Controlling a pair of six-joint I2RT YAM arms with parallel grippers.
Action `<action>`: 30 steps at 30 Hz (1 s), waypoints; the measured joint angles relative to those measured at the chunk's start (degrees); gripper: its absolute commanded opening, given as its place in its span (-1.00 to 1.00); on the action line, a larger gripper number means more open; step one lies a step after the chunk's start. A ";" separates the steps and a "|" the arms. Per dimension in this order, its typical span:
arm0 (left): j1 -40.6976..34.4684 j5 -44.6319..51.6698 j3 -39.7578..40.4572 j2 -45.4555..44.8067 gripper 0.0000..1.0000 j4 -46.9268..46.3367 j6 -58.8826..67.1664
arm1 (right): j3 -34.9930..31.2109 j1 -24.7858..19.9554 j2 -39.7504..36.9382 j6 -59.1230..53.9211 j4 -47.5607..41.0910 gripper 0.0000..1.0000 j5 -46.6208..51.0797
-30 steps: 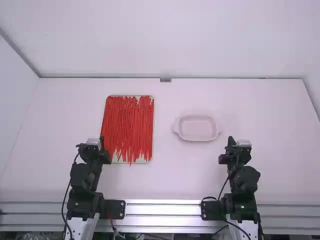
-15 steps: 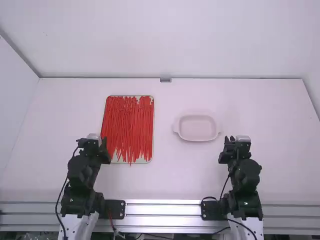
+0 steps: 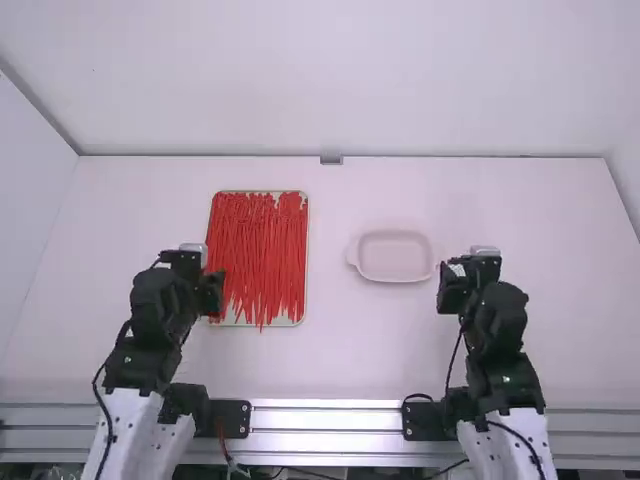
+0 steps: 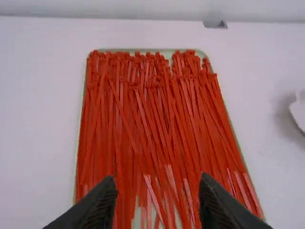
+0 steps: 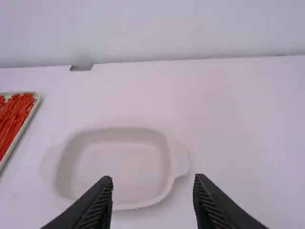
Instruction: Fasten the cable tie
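Both arms have lifted and pushed forward since a second ago. My left gripper (image 4: 156,191) now hangs over the tray's (image 3: 285,321) near edge, jaws wide and empty, above the red ties (image 4: 152,124) heaped in the tray. My right gripper (image 5: 152,191), jaws likewise wide and holding nothing, sits well right of the tray, just short of the white dish (image 3: 392,277).
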 measured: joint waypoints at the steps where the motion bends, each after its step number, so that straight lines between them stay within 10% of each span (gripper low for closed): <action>1: 0.04 0.39 1.11 1.18 0.04 -0.70 -0.04 | 1.03 0.15 1.14 0.07 -0.42 0.05 -0.07; 30: 1.11 8.52 32.33 35.60 0.92 -22.36 0.07 | 28.15 8.41 30.36 -0.35 -12.52 0.91 -0.02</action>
